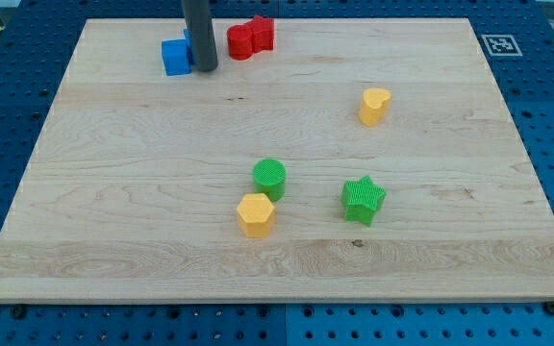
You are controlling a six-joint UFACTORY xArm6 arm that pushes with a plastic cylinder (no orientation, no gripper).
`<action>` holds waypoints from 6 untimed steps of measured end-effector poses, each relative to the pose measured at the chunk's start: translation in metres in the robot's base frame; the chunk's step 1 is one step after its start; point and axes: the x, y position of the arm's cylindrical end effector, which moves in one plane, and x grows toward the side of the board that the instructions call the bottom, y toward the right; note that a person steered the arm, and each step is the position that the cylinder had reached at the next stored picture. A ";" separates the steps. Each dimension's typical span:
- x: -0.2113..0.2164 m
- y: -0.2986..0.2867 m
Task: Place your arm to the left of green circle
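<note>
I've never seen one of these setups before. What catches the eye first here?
First, the dark rod coming down at the view's top, my tip resting between a blue block and two red blocks. Next, the cluster near the board's middle: a green circle with a yellow hexagon just below it and a green star to the view's right. A yellow heart sits alone further up.

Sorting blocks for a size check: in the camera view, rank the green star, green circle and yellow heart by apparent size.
1. green star, widest.
2. green circle.
3. yellow heart, though it sits farther toward the view's top, so it may only look smaller.
</note>
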 end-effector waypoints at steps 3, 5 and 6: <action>0.060 -0.010; 0.146 -0.004; 0.153 0.008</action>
